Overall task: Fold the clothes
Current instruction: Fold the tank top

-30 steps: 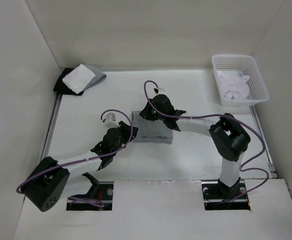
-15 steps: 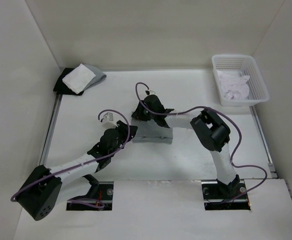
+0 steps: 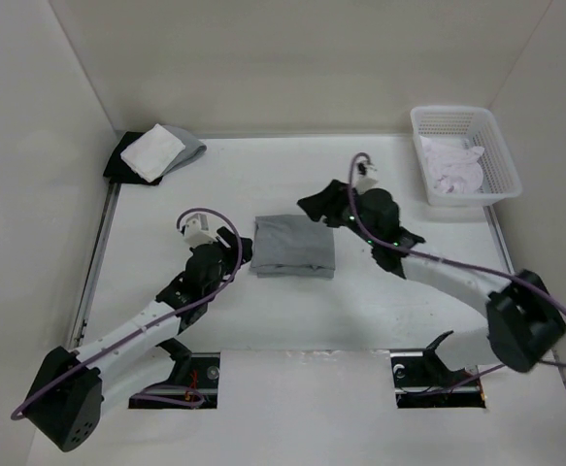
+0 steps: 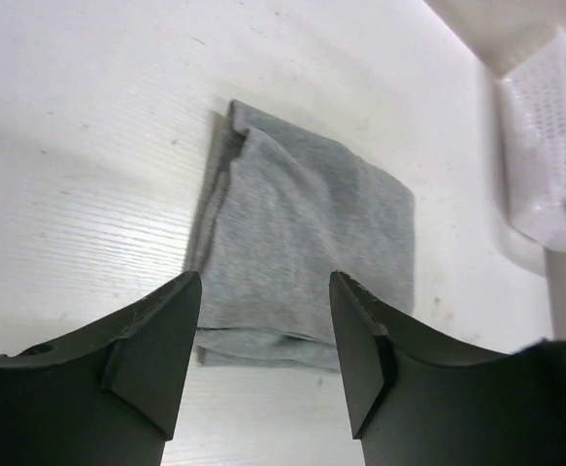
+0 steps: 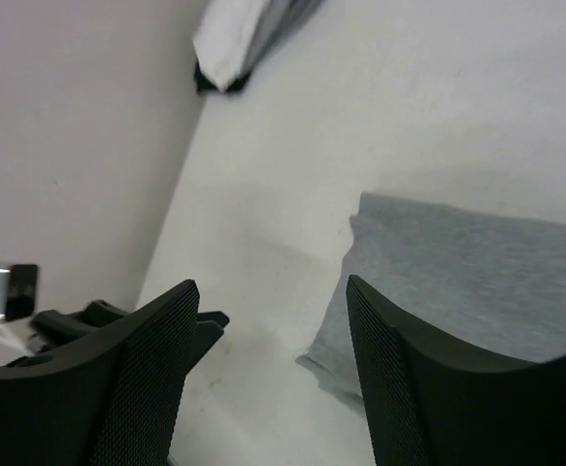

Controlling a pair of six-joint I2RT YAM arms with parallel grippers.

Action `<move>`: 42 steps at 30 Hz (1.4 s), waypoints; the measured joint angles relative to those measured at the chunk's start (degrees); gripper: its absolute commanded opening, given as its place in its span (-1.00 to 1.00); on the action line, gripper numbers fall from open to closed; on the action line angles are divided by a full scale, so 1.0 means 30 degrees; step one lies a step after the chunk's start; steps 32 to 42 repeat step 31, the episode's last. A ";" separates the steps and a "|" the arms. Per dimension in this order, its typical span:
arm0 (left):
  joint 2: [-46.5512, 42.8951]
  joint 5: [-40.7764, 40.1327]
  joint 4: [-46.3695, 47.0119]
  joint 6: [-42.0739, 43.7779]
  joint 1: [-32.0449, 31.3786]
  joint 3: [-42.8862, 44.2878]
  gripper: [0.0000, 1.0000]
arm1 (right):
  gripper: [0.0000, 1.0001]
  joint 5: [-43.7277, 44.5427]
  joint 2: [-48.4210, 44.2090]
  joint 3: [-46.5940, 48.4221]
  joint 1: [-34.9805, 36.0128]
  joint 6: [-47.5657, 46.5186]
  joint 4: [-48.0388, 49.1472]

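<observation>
The grey garment (image 3: 294, 246) lies folded into a neat, flat rectangle at about the middle of the surface (image 3: 166, 214), with neither claw holding it.

The left claw (image 3: 247, 249) sits just beside the garment's left edge, pointing at it from the near-left side. In its own wrist view the fingers (image 4: 151, 349) stand wide apart with nothing pinched between them. The folded cloth (image 4: 302, 252) lies on the surface ahead of them, its layered edges showing along the left and near sides. From these views I can't tell whether the fingertips touch the fabric.

The right claw (image 3: 316, 204) hangs by the garment's far right corner, on the side towards the far edge of the surface. Its jaws are also spread wide and empty. In its wrist view the garment (image 5: 477, 272) lies off to the right, partly behind the right-hand finger (image 5: 399, 369), and bare surface fills the gap between the fingers.

In the far left corner a small white square cloth (image 3: 153, 152) rests on dark and grey pieces. In the far right corner a white basket (image 3: 416, 118) holds a pale cloth (image 3: 454, 167). Both are well apart from the garment.
</observation>
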 measured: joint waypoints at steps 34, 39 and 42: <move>0.1479 -0.0372 -0.4903 0.2302 -0.0029 0.3854 0.38 | 0.15 0.7774 -0.9945 -1.0695 -0.5311 -0.0962 -0.0801; 0.1479 -0.0372 -0.4903 0.2302 -0.0029 0.3854 0.38 | 0.15 0.7774 -0.9945 -1.0695 -0.5311 -0.0962 -0.0801; 0.1479 -0.0372 -0.4903 0.2302 -0.0029 0.3854 0.38 | 0.15 0.7774 -0.9945 -1.0695 -0.5311 -0.0962 -0.0801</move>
